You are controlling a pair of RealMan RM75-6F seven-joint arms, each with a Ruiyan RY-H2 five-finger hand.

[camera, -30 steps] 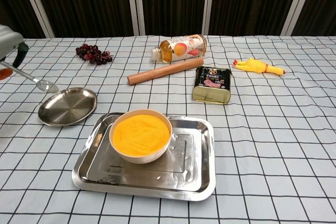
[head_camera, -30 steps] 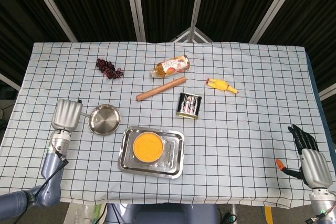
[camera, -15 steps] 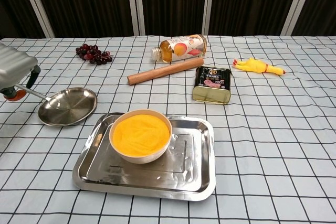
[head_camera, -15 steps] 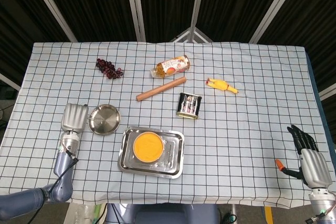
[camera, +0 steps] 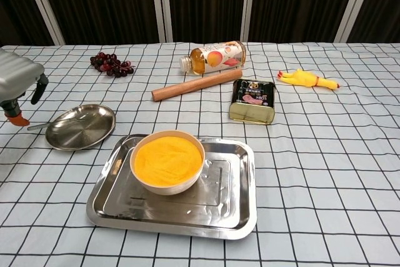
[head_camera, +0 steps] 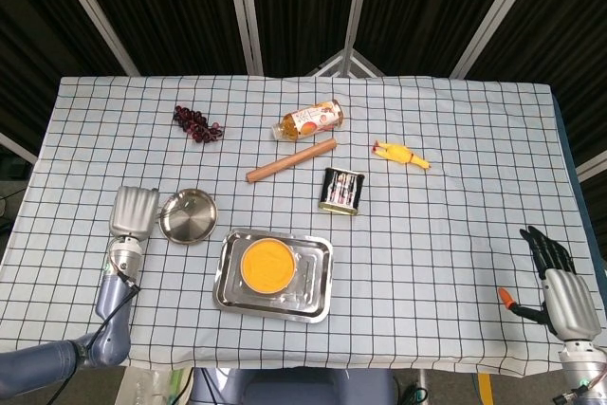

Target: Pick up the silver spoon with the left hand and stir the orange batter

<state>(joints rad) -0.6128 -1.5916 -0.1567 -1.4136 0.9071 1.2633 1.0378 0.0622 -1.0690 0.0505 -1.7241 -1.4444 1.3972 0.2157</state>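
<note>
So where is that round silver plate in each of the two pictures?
Head view: the round silver plate lies left of centre, just right of the left hand.
Chest view: the plate sits at the left, up-left of the orange batter bowl.
Shared landmark: the steel tray under the bowl, down-right of the plate in both views.

In the chest view the left robot hand (camera: 17,82) is cut off by the picture's left edge, but its fingertips are in view. The silver spoon (camera: 39,125) shows only a thin handle, its bowl perhaps lost against the plate (camera: 81,127).
</note>
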